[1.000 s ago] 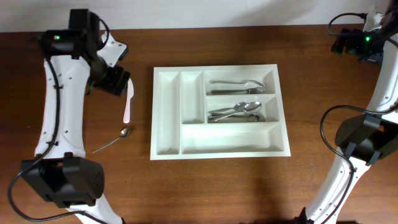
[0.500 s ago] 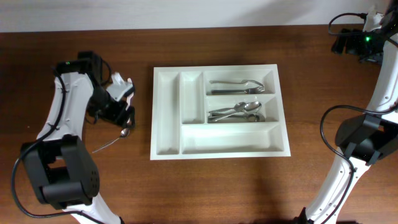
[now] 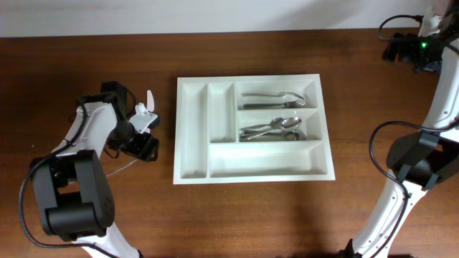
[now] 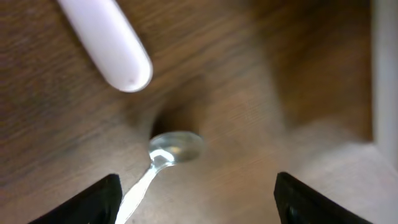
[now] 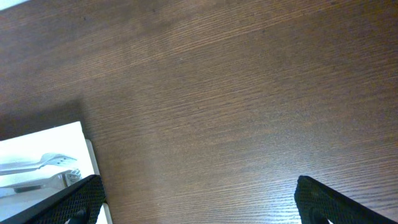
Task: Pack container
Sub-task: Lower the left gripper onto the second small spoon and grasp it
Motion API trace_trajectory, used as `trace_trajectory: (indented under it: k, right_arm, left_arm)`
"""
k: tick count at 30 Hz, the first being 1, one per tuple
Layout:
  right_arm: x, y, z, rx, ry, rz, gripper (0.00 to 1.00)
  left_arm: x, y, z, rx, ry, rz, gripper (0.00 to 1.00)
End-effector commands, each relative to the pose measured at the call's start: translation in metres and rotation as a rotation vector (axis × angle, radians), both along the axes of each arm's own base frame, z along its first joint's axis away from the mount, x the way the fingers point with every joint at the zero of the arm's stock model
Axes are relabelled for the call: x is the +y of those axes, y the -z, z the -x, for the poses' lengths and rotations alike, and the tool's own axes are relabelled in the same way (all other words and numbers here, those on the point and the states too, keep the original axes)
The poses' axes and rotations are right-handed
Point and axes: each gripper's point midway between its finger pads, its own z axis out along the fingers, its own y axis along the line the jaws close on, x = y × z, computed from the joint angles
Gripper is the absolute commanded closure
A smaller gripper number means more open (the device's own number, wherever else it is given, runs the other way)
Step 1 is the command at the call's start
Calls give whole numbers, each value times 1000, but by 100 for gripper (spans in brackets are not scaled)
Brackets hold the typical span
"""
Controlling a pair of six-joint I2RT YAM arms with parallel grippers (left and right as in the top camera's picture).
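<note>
The left gripper (image 4: 196,199) has come down lower and nearer than a moment ago. Now its fingers stand wide apart on both sides of the spoon (image 4: 176,147), which lies on the table (image 3: 237,215). A white plastic knife (image 4: 109,46) lies just beyond the spoon. The tray (image 3: 193,136) sits near, at the middle of the table, with cutlery in two compartments. The right gripper (image 5: 199,199) is well apart from it, fingers also spread.

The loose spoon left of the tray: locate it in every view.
Overhead: spoon handle pokes out below-left of the left gripper; bowl hidden.
Left wrist: spoon bowl low centre-left, between the fingers.
Right wrist: not in it.
Shared landmark: white tray.
</note>
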Motion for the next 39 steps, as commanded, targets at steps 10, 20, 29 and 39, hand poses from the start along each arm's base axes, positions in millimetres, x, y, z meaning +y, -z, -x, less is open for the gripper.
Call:
trace_trajectory:
  k: [10,20,29,39]
  right_arm:
    - [2,-17,0,-39,7,9,1]
    - [2,-17,0,-39,7,9,1]
    - [2,-17,0,-39,7,9,1]
    - [2,-17,0,-39,7,9,1]
  left_arm:
    - [19,24,1,-41,-76,-113,31]
    - [19,32,0,-58,-77,-114,55]
    - [19,32,-3,-72,-76,-116,89]
    - [19,31,-8,-93,-78,-117,93]
